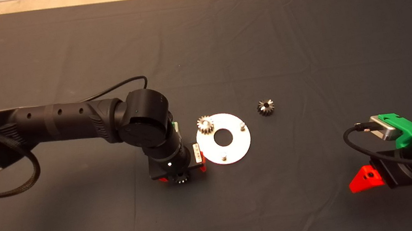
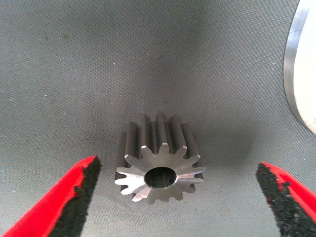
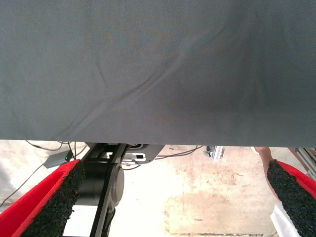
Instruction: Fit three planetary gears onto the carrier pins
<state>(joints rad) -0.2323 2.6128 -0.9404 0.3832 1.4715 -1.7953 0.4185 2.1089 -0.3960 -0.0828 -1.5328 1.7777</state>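
A flat silver disc (image 1: 234, 145) lies mid-mat with two bare carrier pins (image 1: 242, 126) (image 1: 223, 155) standing on it. One planetary gear (image 1: 205, 124) sits at the disc's upper-left rim, where it hides the third pin. A second gear (image 1: 266, 107) lies on the mat to the right of the disc. My left gripper (image 1: 182, 174) is down over the third gear (image 2: 159, 165), just left of the disc. Its fingers (image 2: 74, 197) are open on both sides of that gear and do not touch it. My right gripper (image 1: 365, 180) is parked at the lower right, open and empty.
The disc's edge (image 2: 301, 74) shows close beside the gear in the left wrist view. The right wrist view looks over the mat's edge (image 3: 158, 133) at the floor, the robot's black base (image 3: 106, 182) and some cables.
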